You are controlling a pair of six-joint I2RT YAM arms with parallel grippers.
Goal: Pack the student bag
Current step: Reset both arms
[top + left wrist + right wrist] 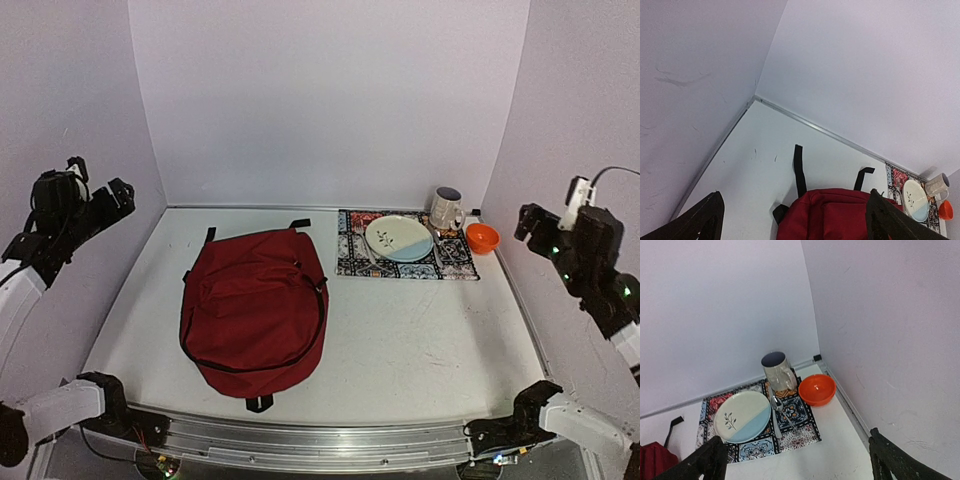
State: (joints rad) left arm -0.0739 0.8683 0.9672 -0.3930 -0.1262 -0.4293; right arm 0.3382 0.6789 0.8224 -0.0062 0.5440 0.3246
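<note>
Your bag [253, 305] lies flat on the table [420, 350], a bit left of the middle. Black straps [799, 170] poke out at its far end. Your left gripper [794, 210] hangs high by the left wall, fingers wide apart, holding nothing. Your right gripper [796, 450] hangs high by the right wall, wide apart too, holding nothing. Near the bag's far right corner is a mat [455, 262] with a plate [399, 238], a spoon [776, 407] and a mug [446, 208] on it. An orange bowl [482, 237] sits just beside the mat

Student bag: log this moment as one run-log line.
student bag: flat on table, untouched | left gripper: open, empty, raised | right gripper: open, empty, raised
</note>
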